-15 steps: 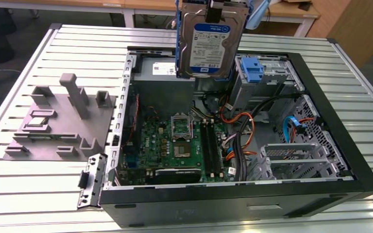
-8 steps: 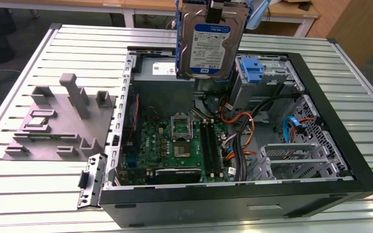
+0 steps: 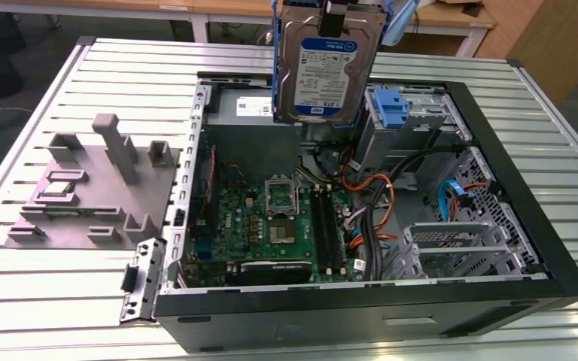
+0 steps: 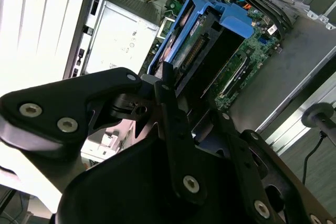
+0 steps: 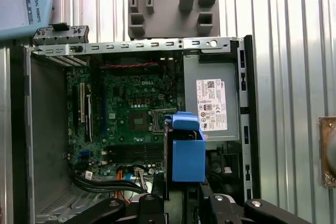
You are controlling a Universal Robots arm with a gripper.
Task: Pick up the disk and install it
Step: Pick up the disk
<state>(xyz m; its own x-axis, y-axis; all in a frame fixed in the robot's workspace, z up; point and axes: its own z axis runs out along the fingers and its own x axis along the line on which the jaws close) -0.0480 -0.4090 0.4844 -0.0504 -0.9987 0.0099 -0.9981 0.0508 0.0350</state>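
The disk (image 3: 327, 71), a silver hard drive with a blue-and-white label and blue side rails, hangs upright in the air over the back of the open computer case (image 3: 530, 218). My gripper (image 3: 331, 13) is shut on its upper end. In both wrist views the disk (image 4: 202, 45) (image 5: 188, 153) points down towards the case interior, held between the black fingers (image 4: 170, 103), above the area between the motherboard and the power supply. The gripper (image 5: 181, 190) shows as black linkage around the drive's near end.
Inside the case lie the green motherboard (image 3: 274, 226), a grey power-supply box with a white sticker (image 5: 212, 103), a drive bay with a blue bracket (image 3: 390, 105), loose orange and black cables (image 3: 379, 203) and a metal cage (image 3: 450, 248). A grey fixture (image 3: 93, 188) stands on the slatted table at the exterior view's left.
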